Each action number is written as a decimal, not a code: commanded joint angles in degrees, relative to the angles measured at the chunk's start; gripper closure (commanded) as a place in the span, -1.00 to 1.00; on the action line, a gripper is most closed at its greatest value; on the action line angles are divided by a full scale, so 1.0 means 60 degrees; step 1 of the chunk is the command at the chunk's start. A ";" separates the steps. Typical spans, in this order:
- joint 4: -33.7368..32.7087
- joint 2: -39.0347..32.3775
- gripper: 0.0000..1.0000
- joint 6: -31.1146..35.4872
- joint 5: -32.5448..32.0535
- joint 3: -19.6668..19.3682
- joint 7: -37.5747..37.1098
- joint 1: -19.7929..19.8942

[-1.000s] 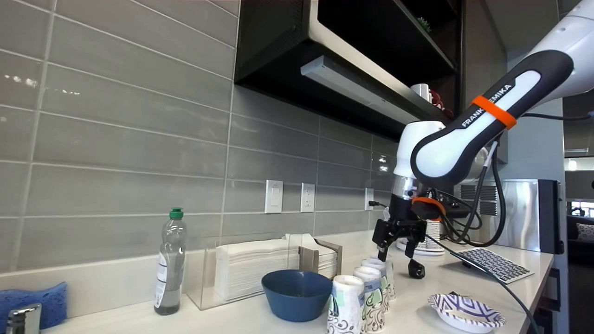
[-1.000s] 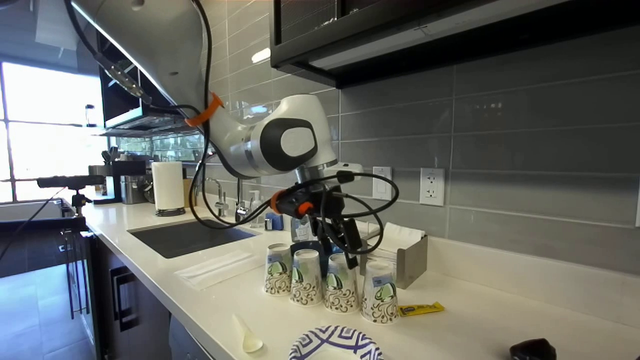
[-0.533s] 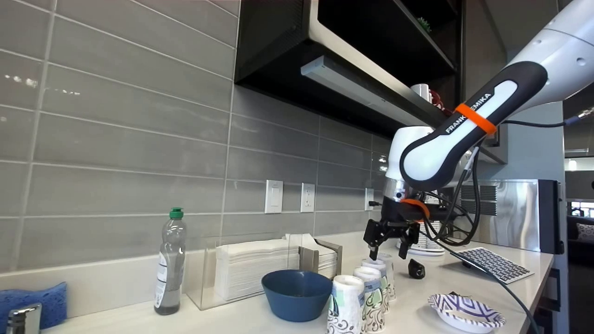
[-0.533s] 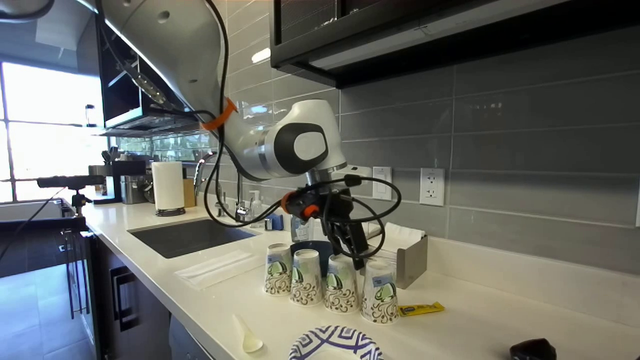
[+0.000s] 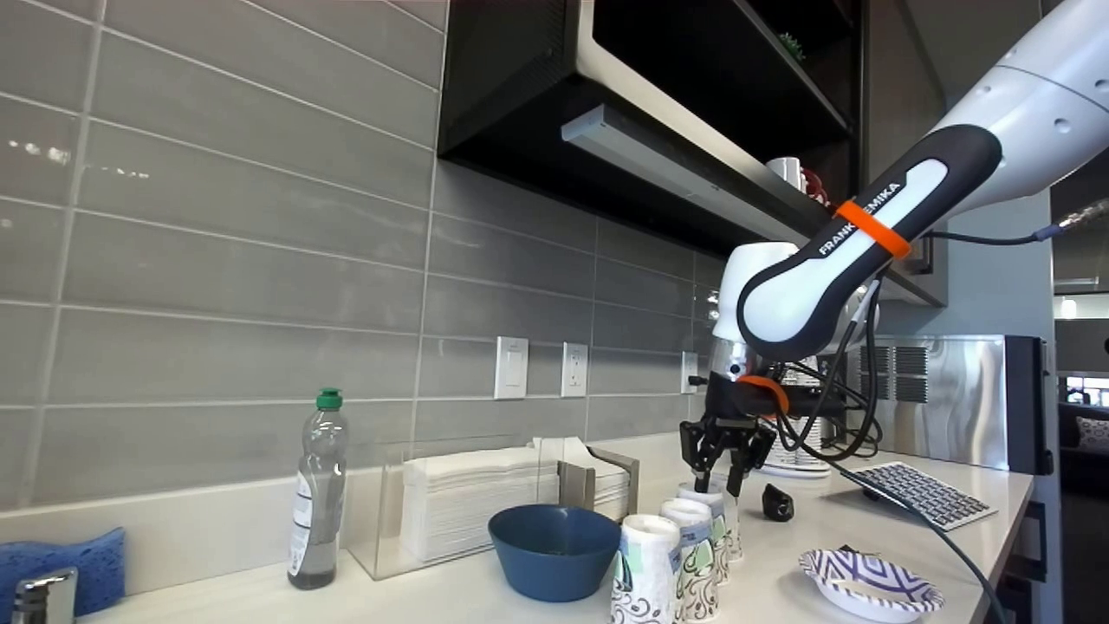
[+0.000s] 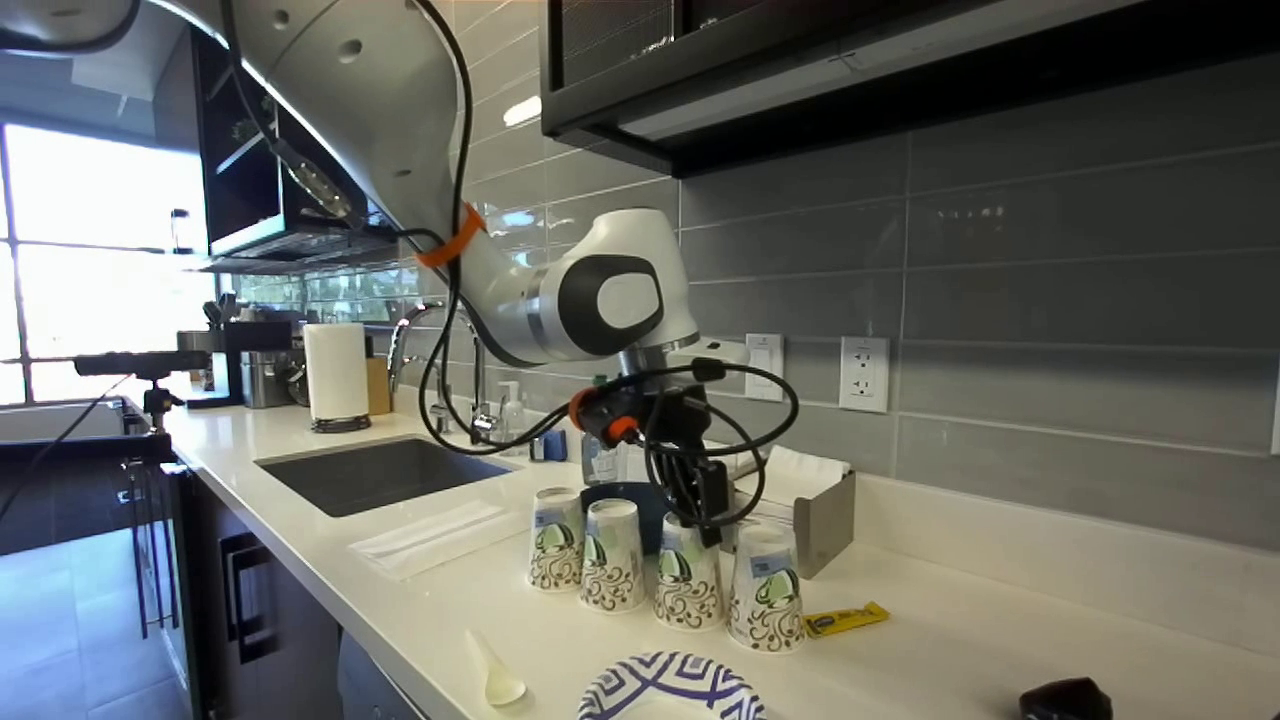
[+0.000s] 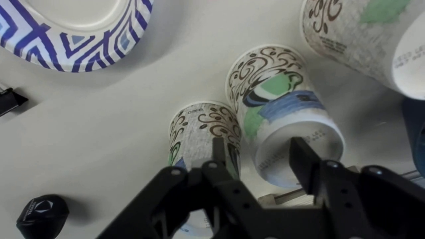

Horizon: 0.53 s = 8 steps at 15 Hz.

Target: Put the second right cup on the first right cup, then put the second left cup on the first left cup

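Note:
Several paper cups stand upside down in a row on the counter. In an exterior view, the end cup and its neighbour are under my gripper; two more cups stand further along. In an exterior view, my gripper is low at the row's far cups. In the wrist view, my gripper is partly open. One finger lies over the end cup; the other overlaps the base of its neighbour, whose rim shows between them. I cannot tell whether they touch.
A blue bowl and a napkin holder stand behind the cups. A patterned paper plate lies in front. A yellow packet, a black object and a spoon lie on the counter.
My gripper has moved down to the cups and its fingers have come closer together. The end cup and its neighbour have shifted slightly away from the other two.

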<state>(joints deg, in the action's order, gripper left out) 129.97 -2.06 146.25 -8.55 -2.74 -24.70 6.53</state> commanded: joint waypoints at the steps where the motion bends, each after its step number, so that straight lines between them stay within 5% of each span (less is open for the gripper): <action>1: -0.0229 -0.0078 0.52 -0.0255 0.0109 -0.0159 -0.0306 -0.0174; 4: -0.0233 -0.0056 0.94 -0.0312 0.0121 -0.0152 -0.0373 -0.0186; 8: -0.0230 0.0060 1.00 -0.0402 0.0085 -0.0136 -0.0405 -0.0215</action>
<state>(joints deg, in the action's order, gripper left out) 129.39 -2.05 145.69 -8.55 -2.88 -26.06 6.48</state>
